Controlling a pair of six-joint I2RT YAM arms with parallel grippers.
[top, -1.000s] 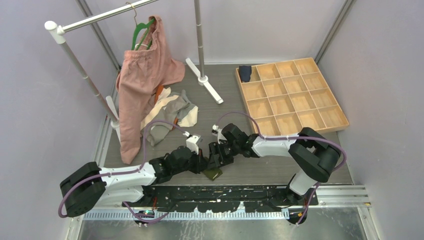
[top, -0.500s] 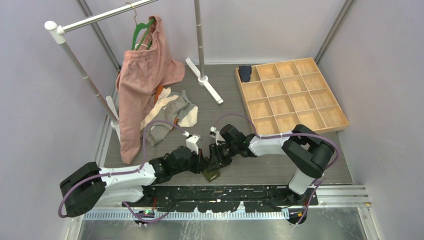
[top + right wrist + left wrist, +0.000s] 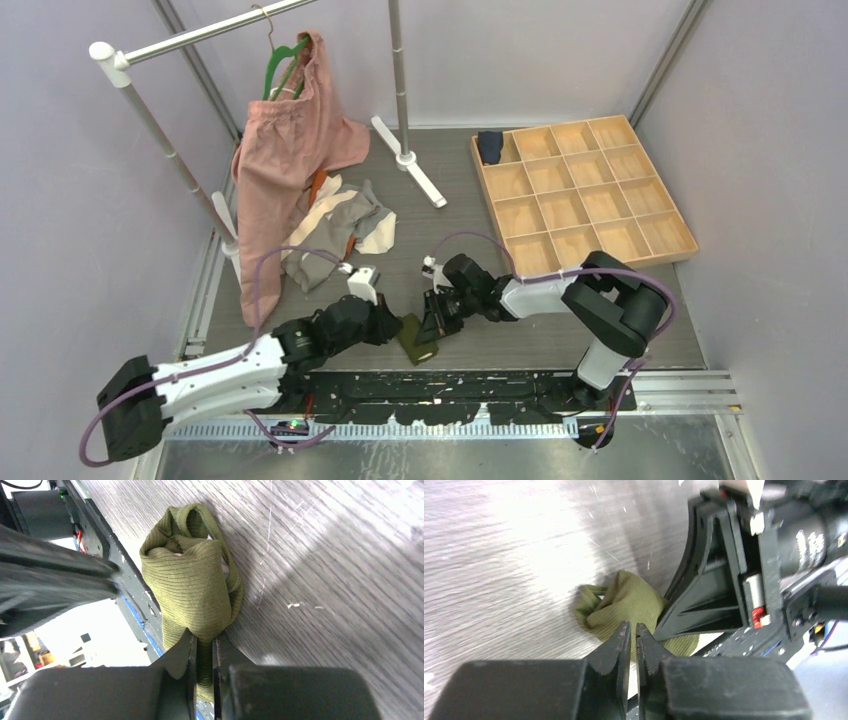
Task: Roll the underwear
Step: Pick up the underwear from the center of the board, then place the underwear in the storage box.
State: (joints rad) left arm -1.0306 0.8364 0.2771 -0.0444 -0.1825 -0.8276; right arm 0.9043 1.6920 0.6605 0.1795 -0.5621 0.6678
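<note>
grey wood-grain table (image 3: 520,335): right gripper (image 3: 204,642) pinches rolled olive underwear (image 3: 192,580); left gripper (image 3: 634,627) pressed together.

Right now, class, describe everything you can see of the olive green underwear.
The olive green underwear is ribbed knit fabric, bunched into a loose roll with an open loop at one end. It lies on the grey table near its front edge. The right pincer is shut on its middle.
</note>
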